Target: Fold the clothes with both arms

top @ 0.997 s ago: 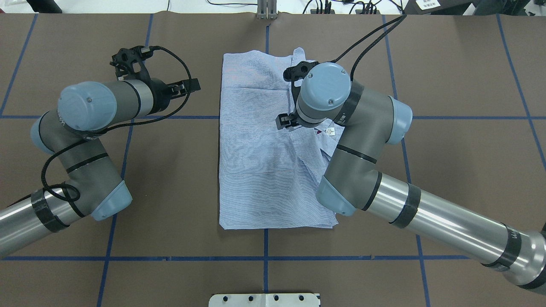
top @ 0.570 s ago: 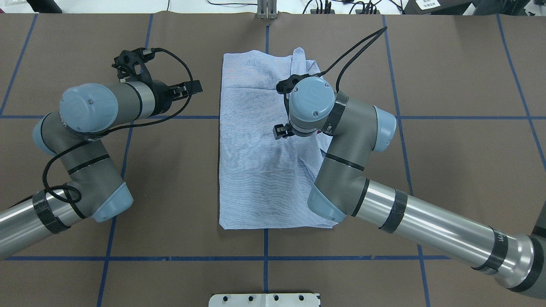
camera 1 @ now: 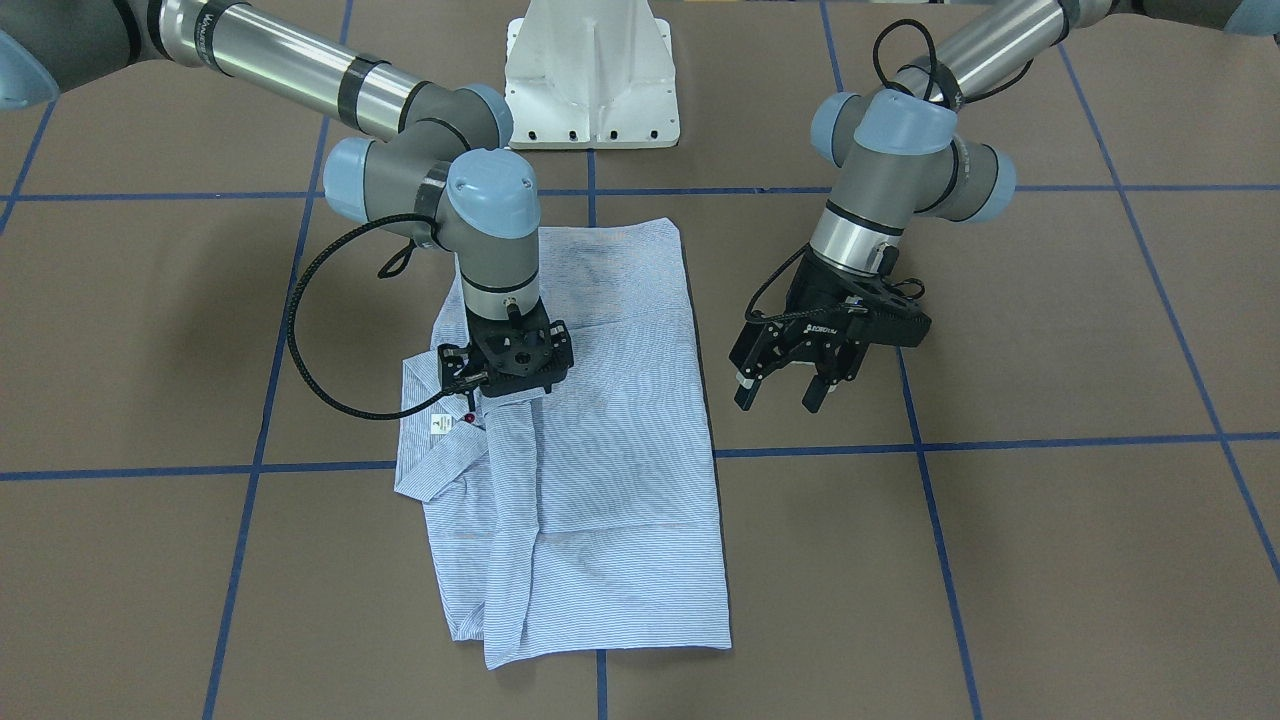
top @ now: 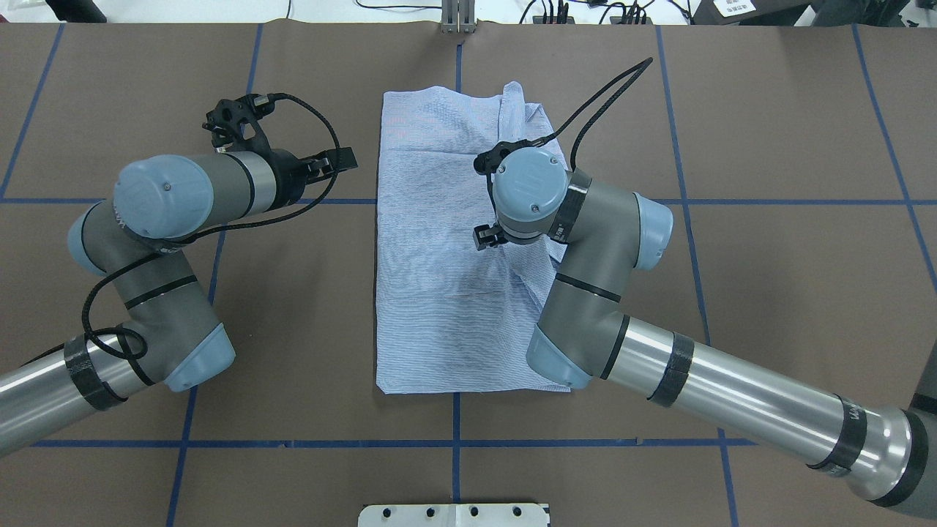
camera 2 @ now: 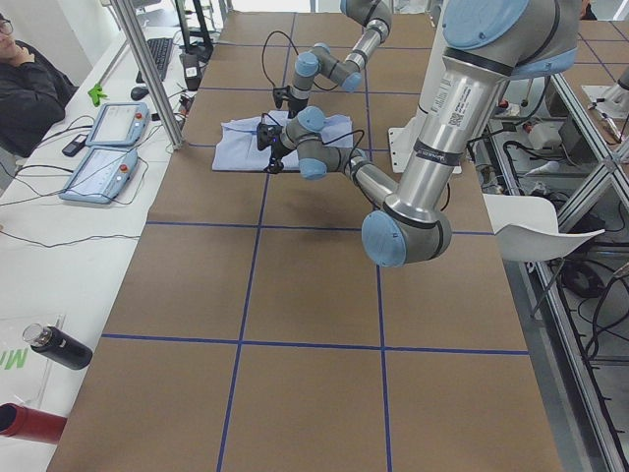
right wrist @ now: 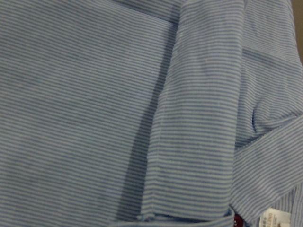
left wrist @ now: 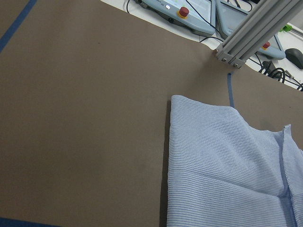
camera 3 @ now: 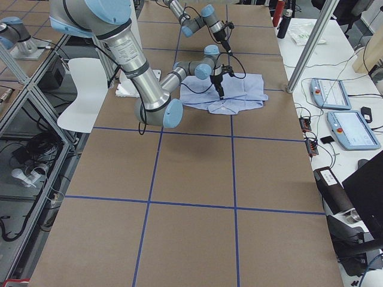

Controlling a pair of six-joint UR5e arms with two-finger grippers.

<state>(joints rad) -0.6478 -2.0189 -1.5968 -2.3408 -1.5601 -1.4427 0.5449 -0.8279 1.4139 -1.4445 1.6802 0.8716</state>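
Lying flat on the brown table point(camera 1: 1000, 560), the shirt point(camera 1: 610, 470) fills the centre of the front-facing view. It is folded into a long rectangle, and its collar point(camera 1: 425, 455) and white label point(camera 1: 440, 425) project at centre left.

Handling: the fabric is judged light, soft and limp. It will sag and slide when lifted, and stacked layers may separate. Take hold at corners or along a folded edge and pinch every layer. The collar is probably the stiffest part.

The left gripper point(camera 1: 778, 398) hangs right of centre, just beside the shirt's long edge and clear of the cloth. Its jaws are spread wide and empty.

The right gripper point(camera 1: 510, 385) points down onto the shirt beside the collar. Its body hides the fingertips, so whether they pinch cloth cannot be determined.
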